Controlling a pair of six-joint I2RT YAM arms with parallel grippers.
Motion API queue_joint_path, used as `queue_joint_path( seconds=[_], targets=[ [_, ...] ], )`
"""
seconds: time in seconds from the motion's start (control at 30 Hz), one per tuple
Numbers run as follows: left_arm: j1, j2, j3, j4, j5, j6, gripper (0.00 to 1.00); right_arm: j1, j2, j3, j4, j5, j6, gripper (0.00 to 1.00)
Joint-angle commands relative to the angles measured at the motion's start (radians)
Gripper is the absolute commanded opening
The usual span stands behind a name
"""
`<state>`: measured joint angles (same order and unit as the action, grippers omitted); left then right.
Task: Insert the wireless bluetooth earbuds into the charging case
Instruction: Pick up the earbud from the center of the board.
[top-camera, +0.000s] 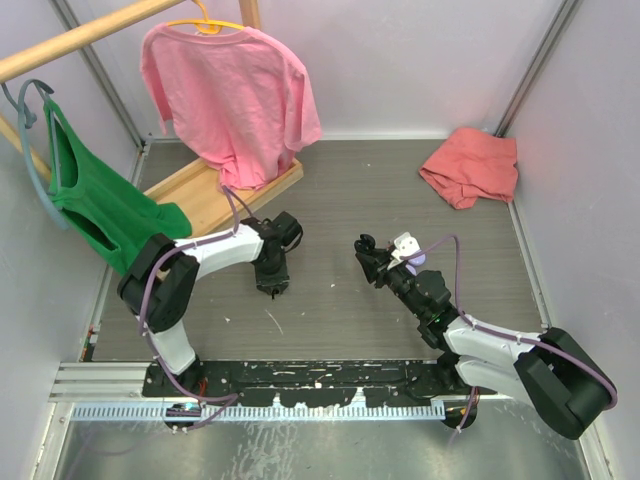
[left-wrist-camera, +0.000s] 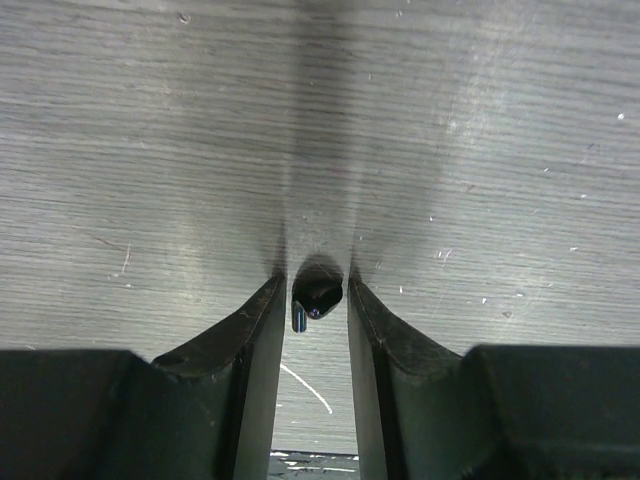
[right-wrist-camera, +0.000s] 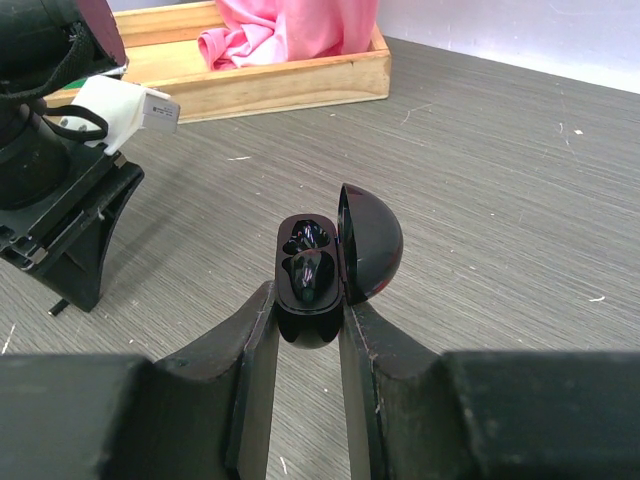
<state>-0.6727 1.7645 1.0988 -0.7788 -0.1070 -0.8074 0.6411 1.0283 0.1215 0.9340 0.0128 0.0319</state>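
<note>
— Fingers (left-wrist-camera: 245, 335) of our left gripper (left-wrist-camera: 317, 292) first: matte black wedges, part open around the black earbud (left-wrist-camera: 318, 300), with a small gap on each side of it.
— We agree. It is a glossy little bean with a short stem, right at the fingertips. Behind it is the table (left-wrist-camera: 150, 150), grey with fine wood grain and pale scratches. We cannot tell whether the earbud touches it.
— And our right gripper (right-wrist-camera: 308, 320)?
— Its fingers (right-wrist-camera: 245, 345) clamp the charging case (right-wrist-camera: 305, 290) from both sides. The case is shiny black and rounded, and its domed lid (right-wrist-camera: 372, 245) is hinged open to the right.
— We see two hollows inside, but the gloss keeps us from telling whether anything sits in them.
— From above, the two grippers are well apart, and the left one points straight down.
— Further out, a pink shirt (top-camera: 235, 90) hangs over a pale wooden base (right-wrist-camera: 270, 85). A green garment (top-camera: 100, 210) hangs at the left, and a salmon cloth (top-camera: 470, 165) lies crumpled in the far right corner.
</note>
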Motion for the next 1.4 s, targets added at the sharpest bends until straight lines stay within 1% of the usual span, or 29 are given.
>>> queue_joint_path(
  seconds=[0.0,0.2,0.37,0.53,1.07,1.2,1.37],
  targets=[
    [0.021,-0.003,-0.043,0.117,-0.060,-0.033,0.34,-0.001,0.002,0.043,0.051,-0.013,0.005,0.01],
    [0.027,-0.001,-0.041,0.113,-0.054,-0.029,0.35,-0.001,0.004,0.044,0.049,-0.014,0.005,0.01],
    [0.027,0.020,-0.051,0.096,-0.027,-0.027,0.32,-0.001,0.003,0.043,0.048,-0.013,0.003,0.01],
    [0.020,0.025,-0.054,0.070,-0.009,-0.020,0.32,-0.001,0.005,0.045,0.048,-0.014,0.004,0.01],
    [-0.007,0.047,-0.002,0.006,-0.012,0.024,0.32,-0.001,0.003,0.045,0.047,-0.016,0.003,0.01],
    [-0.006,0.046,0.002,-0.005,-0.013,0.029,0.30,-0.001,0.004,0.045,0.047,-0.017,0.005,0.01],
    [-0.008,0.057,0.007,-0.005,-0.012,0.033,0.24,-0.001,0.004,0.045,0.047,-0.017,0.005,0.01]
  ],
)
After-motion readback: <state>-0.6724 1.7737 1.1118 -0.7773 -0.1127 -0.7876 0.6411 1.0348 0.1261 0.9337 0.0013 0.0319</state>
